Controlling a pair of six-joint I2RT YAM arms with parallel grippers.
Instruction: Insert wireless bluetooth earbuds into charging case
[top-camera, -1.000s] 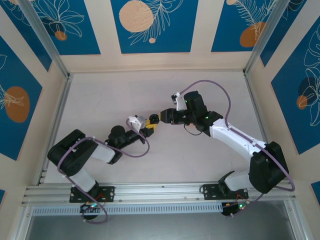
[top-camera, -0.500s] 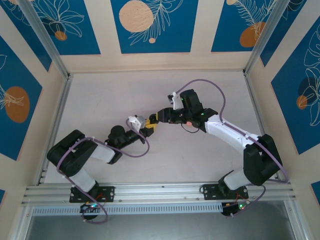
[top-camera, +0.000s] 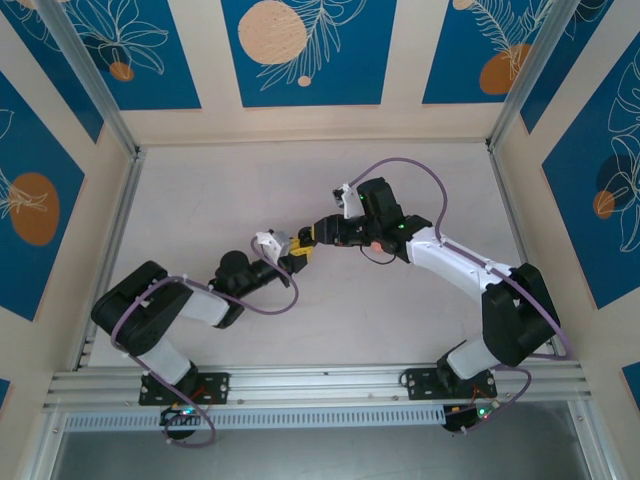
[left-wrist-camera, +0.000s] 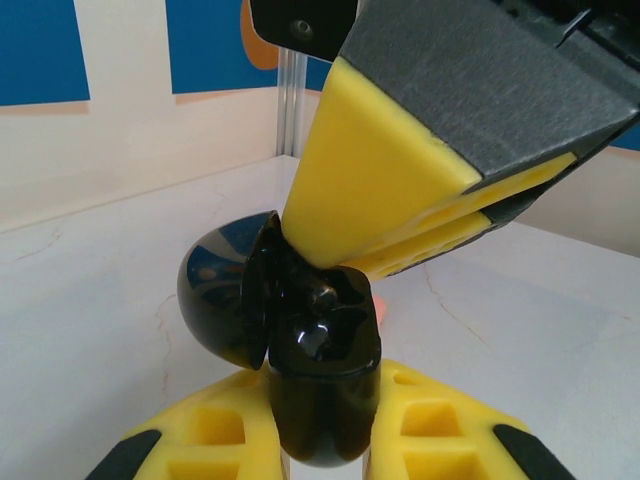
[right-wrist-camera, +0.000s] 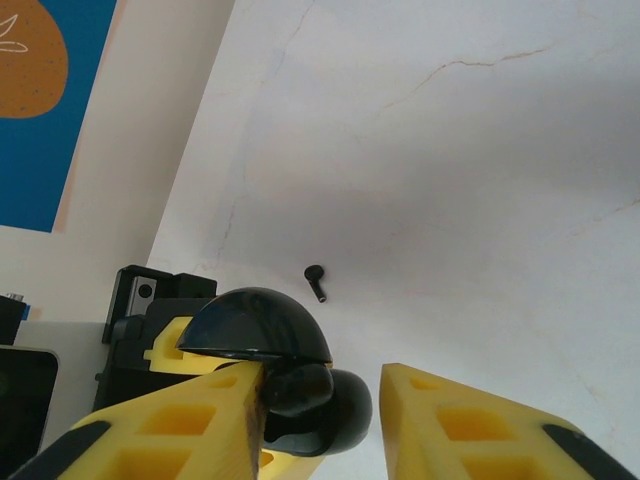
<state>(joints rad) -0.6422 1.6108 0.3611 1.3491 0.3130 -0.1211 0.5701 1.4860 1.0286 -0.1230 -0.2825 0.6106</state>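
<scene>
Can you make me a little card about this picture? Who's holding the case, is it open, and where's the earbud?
case: black and shiny, held in the left gripper
lid: open, swung back to one side
left gripper: jaws shut on the case
right gripper: jaws apart, tips right at the open case
earbud: tiny and black, lying on the table, apart from both grippers
inside the case: too dark and glossy to tell what is in it
</scene>
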